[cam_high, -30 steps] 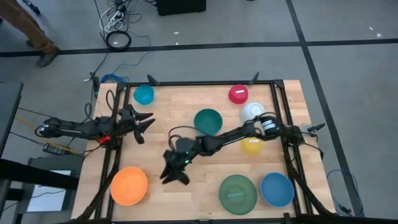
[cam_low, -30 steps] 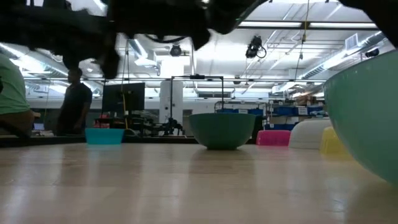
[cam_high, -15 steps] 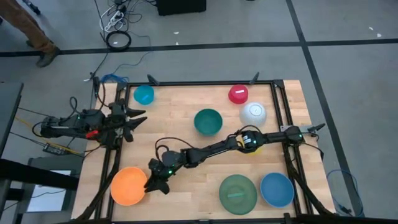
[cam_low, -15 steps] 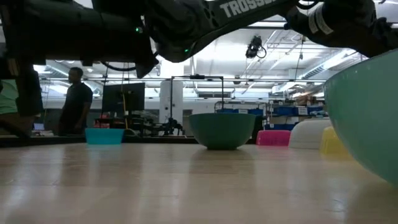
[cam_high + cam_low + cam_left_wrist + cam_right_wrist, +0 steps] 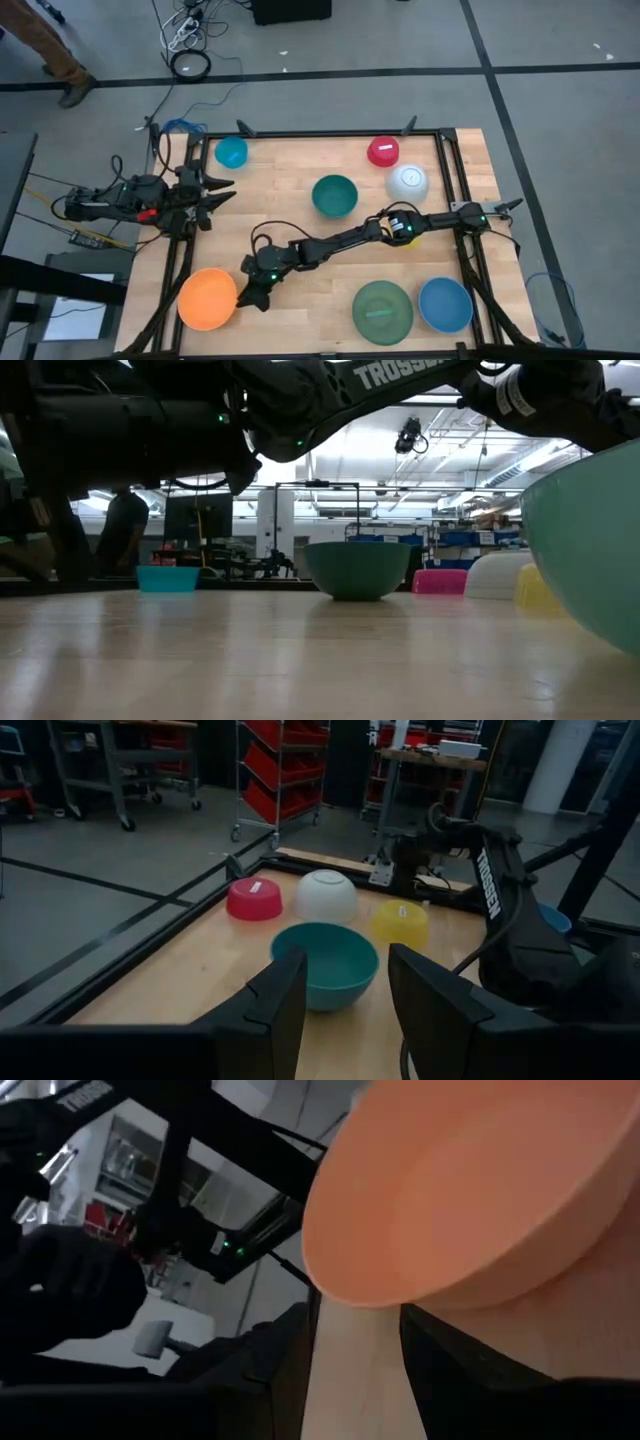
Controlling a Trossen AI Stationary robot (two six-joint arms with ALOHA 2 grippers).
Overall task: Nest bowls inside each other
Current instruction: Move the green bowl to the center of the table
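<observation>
1. The right gripper (image 5: pixel 250 296) reaches across the wooden table (image 5: pixel 290 205) to the rim of the large orange round plastic bowl (image 5: pixel 207 298), which sits upright at the near left corner. Its fingers stand apart and empty — in the right wrist view the bowl's edge lies just ahead of them, not yet between them.
2. The left gripper (image 5: pixel 218 190) waits at the table's left edge, its fingers spread and grasping nothing.
3. Likely risk: if the right gripper closes before a finger is over the rim, it may only push the smooth bowl toward the table's near edge, or pinch thinly and let it slip.
4. A second risk — the long right arm stretches low past the yellow plastic bowl (image 5: pixel 405 236), so a sweep back could knock it.
5. Containers: every bowl seen looks separate and none is nested. The teal bowl (image 5: pixel 334 195) stands upright and empty mid-table.
6. The red bowl (image 5: pixel 383 151) and white bowl (image 5: pixel 407 181) lie upside down near the far right corner; the small light blue bowl (image 5: pixel 231 152) sits near the far left corner.
7. The large green bowl (image 5: pixel 382 309) and blue bowl (image 5: pixel 445 303) rest along the near edge, toward the right.
</observation>
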